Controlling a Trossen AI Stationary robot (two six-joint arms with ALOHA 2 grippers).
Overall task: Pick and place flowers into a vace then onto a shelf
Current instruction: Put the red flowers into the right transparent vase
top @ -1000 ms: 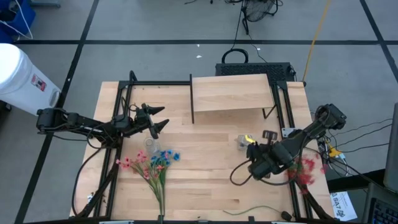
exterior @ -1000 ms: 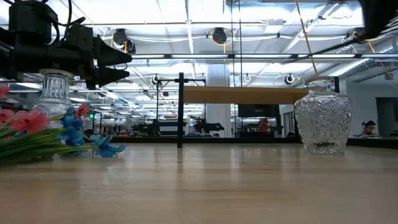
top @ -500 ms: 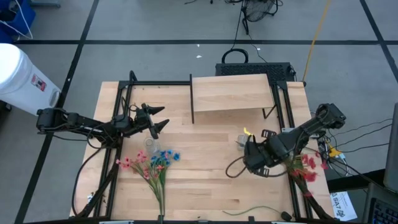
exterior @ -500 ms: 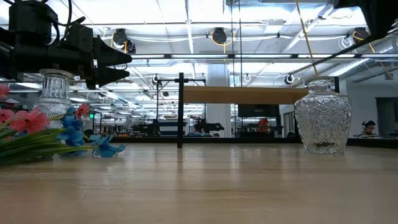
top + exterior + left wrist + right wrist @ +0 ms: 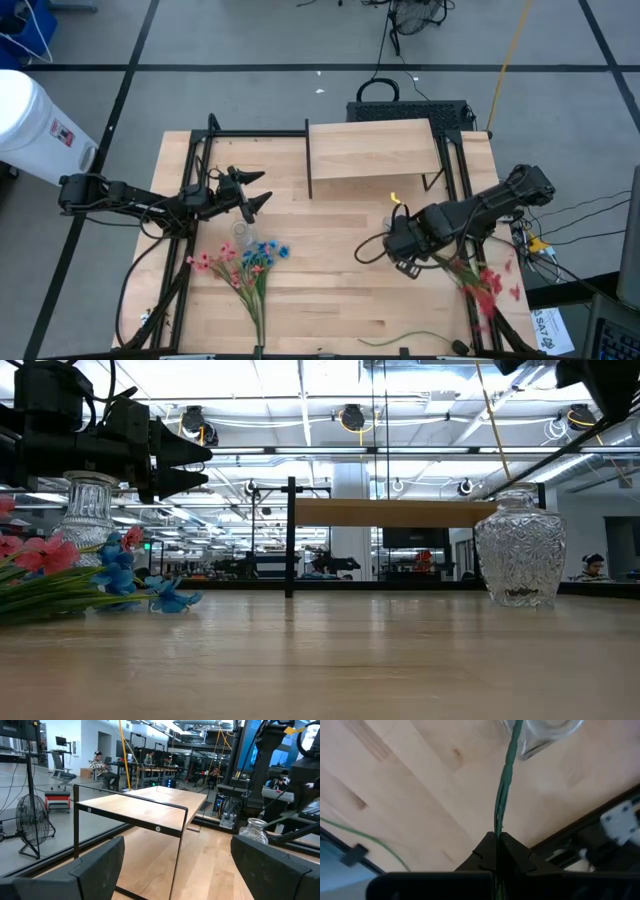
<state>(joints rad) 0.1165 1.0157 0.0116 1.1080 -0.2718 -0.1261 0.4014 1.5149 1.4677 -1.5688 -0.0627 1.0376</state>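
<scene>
My right gripper [image 5: 399, 240] hangs above the table's right half, pointing down, shut on a spray of red flowers [image 5: 488, 287]. The blossoms trail toward the table's right edge. Its green stem [image 5: 506, 775] reaches over the mouth of a clear cut-glass vase [image 5: 518, 548] standing on the table. My left gripper [image 5: 256, 194] waits open at the left, level, above a second small glass vase [image 5: 240, 232]. Pink, red and blue flowers [image 5: 246, 264] lie flat on the table beside it. The shelf [image 5: 375, 150] stands at the far side on black legs. My right gripper pinches the green stem [image 5: 498, 831] between its two shut fingers, partway along its length. The fingers come from above, pointing down, and lie across the stem. The spray is lifted clear of the table and lies slanted, stem end over the vase [image 5: 540, 732], blossoms trailing behind.
A loose green stem [image 5: 400, 338] lies near the table's near edge. Black frame rails [image 5: 190, 180] run along the table's left and right sides. Bare wood lies between the two vases in the middle.
My right gripper has moved toward the table's left and slightly far, toward the right-hand vase, rolling about its downward axis. The red blossoms it carries have swung round toward the table's near-right corner. My left gripper has kept still.
</scene>
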